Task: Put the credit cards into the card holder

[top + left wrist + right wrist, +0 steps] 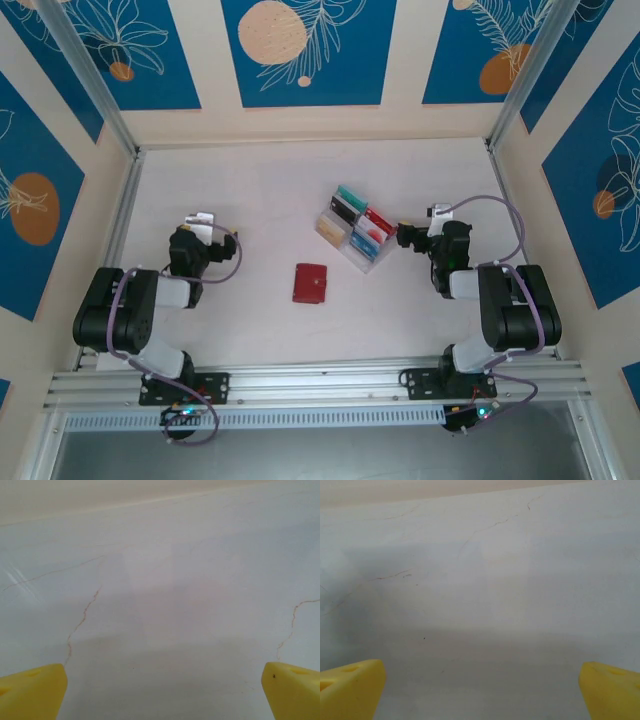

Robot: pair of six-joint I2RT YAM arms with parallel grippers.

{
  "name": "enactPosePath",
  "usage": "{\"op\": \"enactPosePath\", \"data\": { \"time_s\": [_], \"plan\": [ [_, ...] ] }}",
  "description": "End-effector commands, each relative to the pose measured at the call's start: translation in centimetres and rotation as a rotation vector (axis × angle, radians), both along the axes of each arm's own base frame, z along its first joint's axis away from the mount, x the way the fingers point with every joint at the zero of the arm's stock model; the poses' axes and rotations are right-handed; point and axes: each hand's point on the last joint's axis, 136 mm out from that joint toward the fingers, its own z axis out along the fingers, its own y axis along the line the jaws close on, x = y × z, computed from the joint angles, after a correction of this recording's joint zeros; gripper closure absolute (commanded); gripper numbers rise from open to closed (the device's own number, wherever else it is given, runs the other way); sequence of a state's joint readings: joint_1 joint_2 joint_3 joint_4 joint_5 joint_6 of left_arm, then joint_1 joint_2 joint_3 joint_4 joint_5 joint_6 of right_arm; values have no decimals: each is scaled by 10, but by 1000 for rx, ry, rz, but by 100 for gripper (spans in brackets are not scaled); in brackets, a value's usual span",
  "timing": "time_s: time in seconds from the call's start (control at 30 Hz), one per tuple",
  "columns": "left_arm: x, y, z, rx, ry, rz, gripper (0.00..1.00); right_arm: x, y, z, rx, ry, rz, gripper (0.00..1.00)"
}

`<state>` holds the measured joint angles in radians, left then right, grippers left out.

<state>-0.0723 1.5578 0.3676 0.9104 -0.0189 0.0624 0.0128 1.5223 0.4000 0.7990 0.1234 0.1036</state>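
**Both end effectors open, cards in the rack**

My two arms sit folded at the near edge of the desk (250,190), elbows tucked back and wrists aimed away from me. My left end effector (204,224) hangs over bare desk on the left, jaws spread wide; its wrist view shows the yellow fingertips (30,692) at opposite corners with nothing between them. My right end effector (432,226) is equally wide and empty.

Farther out, the red card holder (310,283) lies closed and flat near the middle. Beyond it, the clear rack (367,262) holds the credit cards (349,197) upright in its slots, just beside my right end effector.
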Motion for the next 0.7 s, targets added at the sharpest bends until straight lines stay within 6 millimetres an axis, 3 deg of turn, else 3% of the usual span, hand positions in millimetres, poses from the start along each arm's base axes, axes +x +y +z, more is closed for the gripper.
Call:
{"op": "enactPosePath", "data": {
  "time_s": [0.0,0.4,0.67],
  "plan": [
    [4,-2,7,1,-21,-13,0,5,4,7,-2,-21,26,1],
    [4,-2,6,-3,-20,-12,0,5,3,8,0,-24,25,1],
    [4,15,7,0,-28,87,0,5,3,9,10,-23,31,1]
  ]
}}
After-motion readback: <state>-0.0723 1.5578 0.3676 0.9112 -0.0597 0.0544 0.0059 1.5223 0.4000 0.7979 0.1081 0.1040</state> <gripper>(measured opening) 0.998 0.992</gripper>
